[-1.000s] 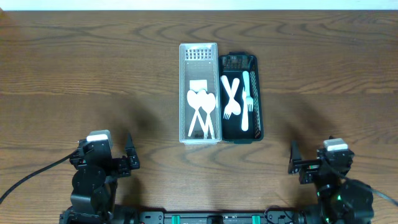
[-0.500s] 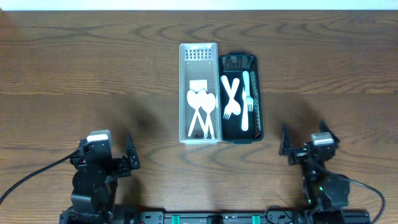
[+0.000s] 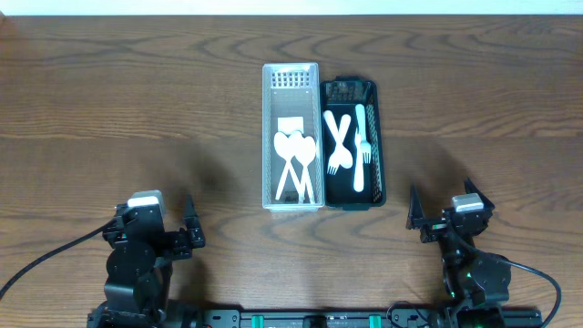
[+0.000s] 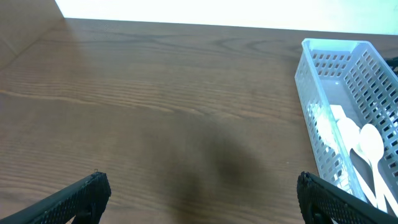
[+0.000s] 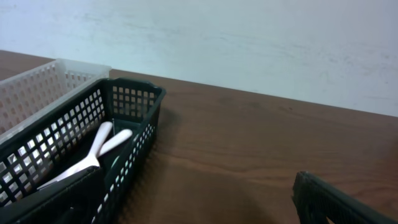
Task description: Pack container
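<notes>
The white basket point(image 3: 291, 84) and the black basket point(image 3: 373, 137) stand side by side in the middle of the wooden table point(image 3: 137, 100). Their long sides touch, the white one on the left and the black one on the right. Both run from near to far.

In the white basket lie white plastic spoons point(image 3: 294, 155). Their bowls are close together about the middle of the basket and their handles point to the near end. At the far side of the bowls there is a small white flat piece; what it is I cannot tell. In the black basket lie a white fork and a white spoon, crossed, with the tines and the bowl to the near end. Beside them on the right lie two more long white pieces.

The left gripper point(image 4: 202, 186) is at the near left of the table, well apart from the baskets. Its two fingers stand wide apart and there is only bare wood between them, so it holds nothing. The right gripper point(image 5: 196, 193) is at the near right, near the near right corner of the black basket but not touching it. Its fingers are also spread wide and hold nothing.
</notes>
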